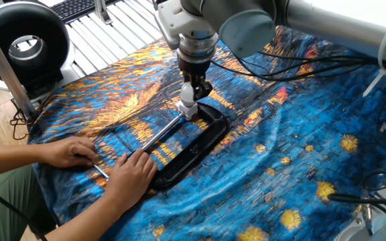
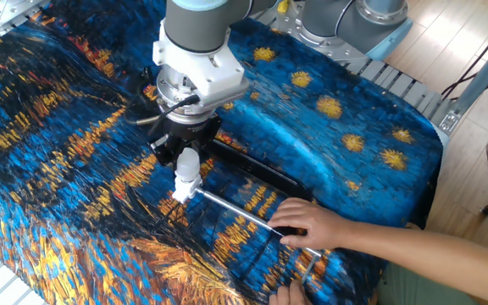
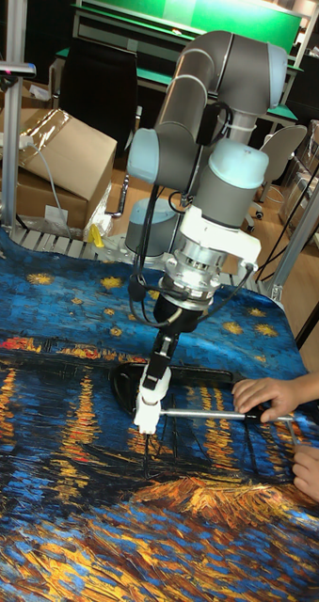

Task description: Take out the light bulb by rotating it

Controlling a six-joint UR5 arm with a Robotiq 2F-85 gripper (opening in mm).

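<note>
Light bulb (image 2: 188,162) sits upright in the white socket (image 2: 181,191) at the rod's (image 2: 235,212) end; the gripper (image 2: 186,155) jaws grip its globe; unscrewing seems unfinished; lifting out remains.

Table (image 1: 106,27) had a slatted metal top, mostly covered by a blue-and-orange starry painting-print cloth (image 1: 300,134) with wrinkles. A black clamp frame (image 1: 196,147) lay flat on the cloth right below the jaws, its silver rod (image 1: 161,130) running away from them toward the person. Two hands (image 1: 129,177) rested on the cloth and the frame's far end, well apart from the jaws. A dark keyboard (image 1: 79,7) sat on bare slats beyond the cloth.
</note>
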